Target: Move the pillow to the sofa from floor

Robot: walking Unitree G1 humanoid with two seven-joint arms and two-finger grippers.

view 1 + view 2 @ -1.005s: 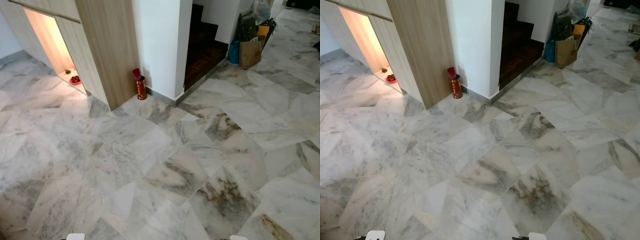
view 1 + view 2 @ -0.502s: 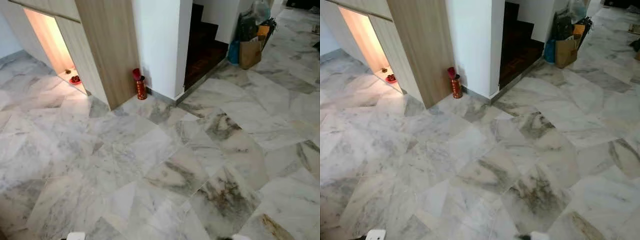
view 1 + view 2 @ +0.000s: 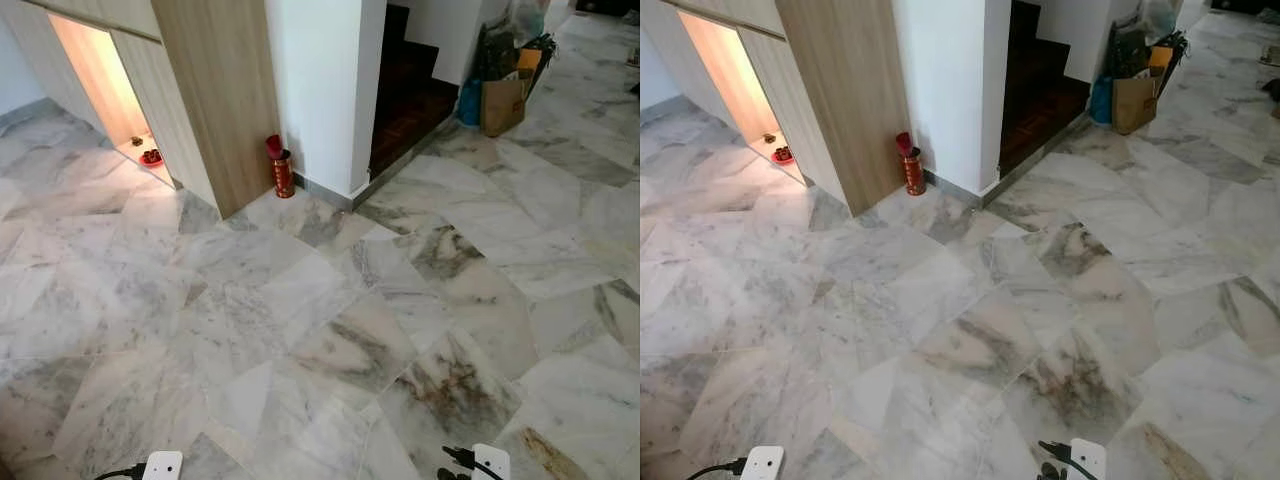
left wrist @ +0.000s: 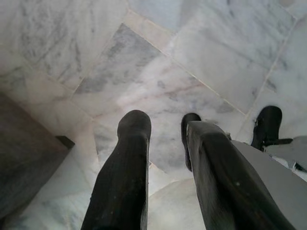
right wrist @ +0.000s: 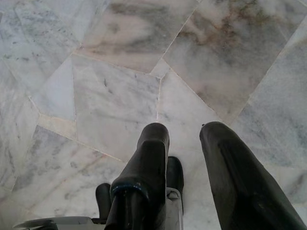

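Marble floor (image 3: 330,300) is spreading before the red canister (image 3: 282,172); left gripper (image 4: 165,143) and right gripper (image 5: 184,148) are hanging parted, empty, pillow's direction unknowable.

Marble floor (image 3: 330,300), red canister (image 3: 283,175), paper bag (image 3: 502,106), dark stairs (image 3: 405,95)

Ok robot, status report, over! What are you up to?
Left claw open, right claw open, both hanging above marble floor. Holding nothing. Red can by wall ahead.

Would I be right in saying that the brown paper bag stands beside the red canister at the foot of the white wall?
Not quite. In the left eye view the brown paper bag stands by the dark stairs, well apart from the red canister, which alone stands at the foot of the white wall.
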